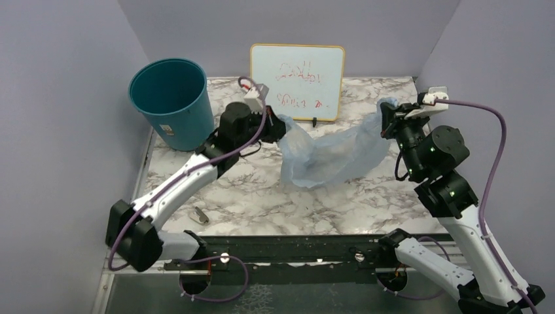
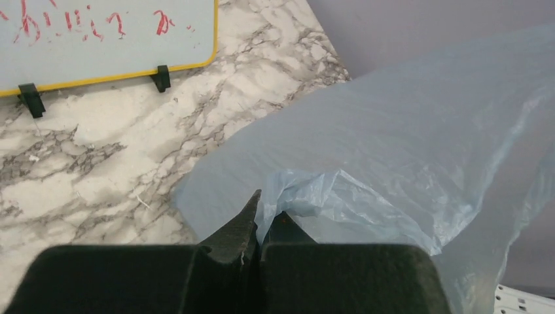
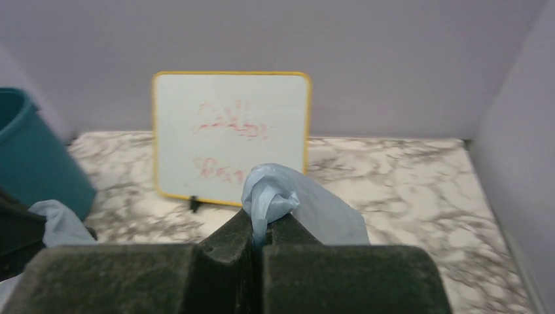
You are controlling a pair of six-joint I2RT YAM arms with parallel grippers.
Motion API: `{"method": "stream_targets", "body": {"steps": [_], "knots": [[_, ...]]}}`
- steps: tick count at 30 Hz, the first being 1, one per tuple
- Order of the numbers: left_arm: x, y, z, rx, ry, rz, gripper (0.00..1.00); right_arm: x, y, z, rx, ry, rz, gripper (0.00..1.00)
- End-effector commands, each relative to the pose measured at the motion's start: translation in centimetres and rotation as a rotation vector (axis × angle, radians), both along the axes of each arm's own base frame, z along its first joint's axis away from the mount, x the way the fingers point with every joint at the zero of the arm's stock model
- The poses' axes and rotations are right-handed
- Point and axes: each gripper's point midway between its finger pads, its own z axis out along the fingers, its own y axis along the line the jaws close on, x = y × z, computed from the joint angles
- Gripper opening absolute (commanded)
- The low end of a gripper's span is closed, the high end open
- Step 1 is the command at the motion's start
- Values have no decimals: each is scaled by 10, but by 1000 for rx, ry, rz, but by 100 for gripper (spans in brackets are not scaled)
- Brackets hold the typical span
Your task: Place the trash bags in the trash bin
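Bin: teal bucket (image 1: pixel 171 101) upright at far left of the marble table (image 1: pixel 262 196), mouth open, nothing seen inside.
Left claw (image 1: pixel 278 125): clamped tight on 1 edge of the bag, thin plastic bunched between the pads in the left wrist view.
Bag: light-blue, see-through bag (image 1: pixel 334 154) strung between the 2 claws in front of the whiteboard, middle sagging toward the tabletop; touching it or just above, cannot tell.
Right claw (image 1: pixel 387 121): pinched on the opposite edge, a knot of plastic poking up between the fingers (image 3: pixel 229 239) in the right wrist view.
Step in hand: bag lifted and spread, judged ready for carrying; not yet over the bin.
Next move: likely both claws swinging left together, up and over the rim, then letting go; loose plastic likely to drape on the rim and need gathering.
Surface: white-and-grey marble pattern, a small metal object (image 1: pixel 200 214) lying near the left arm.
Room: plain lilac walls on 3 sides, yellow-framed whiteboard (image 1: pixel 298 80) with red scribbles against the back wall.
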Motion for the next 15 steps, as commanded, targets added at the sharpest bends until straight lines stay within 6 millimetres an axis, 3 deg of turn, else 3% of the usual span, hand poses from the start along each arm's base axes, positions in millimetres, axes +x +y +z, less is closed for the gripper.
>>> {"method": "stream_targets", "body": {"steps": [1,3,5,7,9,11,12,14,15], "knots": [[8,-22,-24,164,172,-242,0,12,-67,4,-112,41,-392,1],[1,-47,4,81,134,-407,0,11,-82,17,-128,27,-486,1],[-14,-70,47,-69,53,-605,0,6,-91,39,-127,-26,-528,1],[-10,-81,92,-206,-80,-647,0,-4,-92,67,-109,-112,-494,1],[-1,-86,112,-250,-135,-645,0,-15,-87,89,-83,-191,-430,3],[11,-91,114,-249,-149,-635,0,-18,-74,95,-93,-229,-339,3],[20,-92,107,-245,-135,-605,0,-15,-65,89,-105,-216,-292,1],[35,-86,81,-225,-88,-523,0,-2,-39,58,-148,-132,-181,1],[42,-81,59,-208,-45,-478,0,7,-24,25,-192,-26,-120,1]]}}
